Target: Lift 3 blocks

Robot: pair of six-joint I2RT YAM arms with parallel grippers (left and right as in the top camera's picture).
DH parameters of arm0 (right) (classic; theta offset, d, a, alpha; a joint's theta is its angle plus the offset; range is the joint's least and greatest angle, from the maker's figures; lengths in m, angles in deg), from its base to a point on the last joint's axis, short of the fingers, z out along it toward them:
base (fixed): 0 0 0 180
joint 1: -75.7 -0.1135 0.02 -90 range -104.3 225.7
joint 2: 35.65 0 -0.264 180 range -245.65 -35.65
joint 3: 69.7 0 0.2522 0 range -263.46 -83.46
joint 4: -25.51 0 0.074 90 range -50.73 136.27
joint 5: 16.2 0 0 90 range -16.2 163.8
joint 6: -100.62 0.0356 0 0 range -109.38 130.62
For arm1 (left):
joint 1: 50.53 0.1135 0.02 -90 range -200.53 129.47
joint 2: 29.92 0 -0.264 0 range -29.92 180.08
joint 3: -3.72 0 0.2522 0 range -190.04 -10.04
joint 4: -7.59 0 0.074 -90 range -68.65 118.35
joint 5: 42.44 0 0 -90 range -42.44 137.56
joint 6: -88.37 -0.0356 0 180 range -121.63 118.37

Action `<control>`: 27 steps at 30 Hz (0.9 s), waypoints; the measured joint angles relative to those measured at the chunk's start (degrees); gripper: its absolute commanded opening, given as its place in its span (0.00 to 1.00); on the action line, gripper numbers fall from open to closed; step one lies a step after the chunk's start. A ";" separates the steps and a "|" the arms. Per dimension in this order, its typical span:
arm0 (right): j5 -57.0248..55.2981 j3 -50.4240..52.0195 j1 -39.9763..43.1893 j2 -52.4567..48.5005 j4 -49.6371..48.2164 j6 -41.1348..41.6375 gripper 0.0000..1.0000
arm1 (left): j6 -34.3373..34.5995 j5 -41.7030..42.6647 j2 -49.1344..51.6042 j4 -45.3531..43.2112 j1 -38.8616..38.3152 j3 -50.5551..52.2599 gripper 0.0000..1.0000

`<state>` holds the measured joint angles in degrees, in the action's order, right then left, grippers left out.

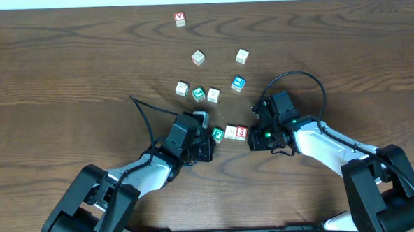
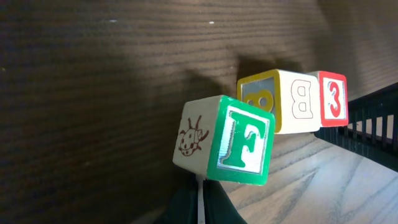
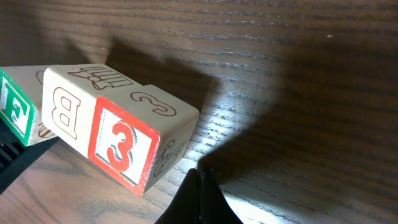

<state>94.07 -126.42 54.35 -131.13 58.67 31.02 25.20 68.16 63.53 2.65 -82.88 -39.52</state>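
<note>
Tabletop: only wrist views show left gripper, right gripper closed, sandwiching blocks.

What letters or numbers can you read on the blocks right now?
"F" on the green-faced block.
"B" on the pale middle block; its yellow-framed face is unclear.
"3" on the red-faced block, twice: red face and adjoining face.
Blue-faced block and other loose ones: too small to read.

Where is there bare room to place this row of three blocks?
Bare wood: the wide stretch left of the left arm and the loose cubes; also right of the blue-faced cube, above the right arm. Crowded: just beyond the row, where the loose cubes sit.
</note>
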 measured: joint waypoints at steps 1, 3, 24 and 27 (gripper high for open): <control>0.00 0.00 0.00 0.00 -0.02 0.00 0.01 | 0.00 -0.07 0.07 -0.24 0.00 0.00 0.07; 0.00 0.00 0.00 0.00 -0.04 0.00 0.01 | 0.04 -0.24 0.15 -0.63 0.00 0.07 0.07; -0.17 0.00 0.00 0.00 -0.22 0.00 0.01 | 3.26 -1.68 0.22 -1.27 -5.75 0.15 0.07; -0.17 0.00 0.00 0.00 -0.22 0.00 0.01 | 3.41 -2.25 0.20 -1.22 -5.77 0.15 0.07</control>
<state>93.90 -126.42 54.35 -131.13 58.45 31.02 28.61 65.91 63.73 1.42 -88.66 -39.36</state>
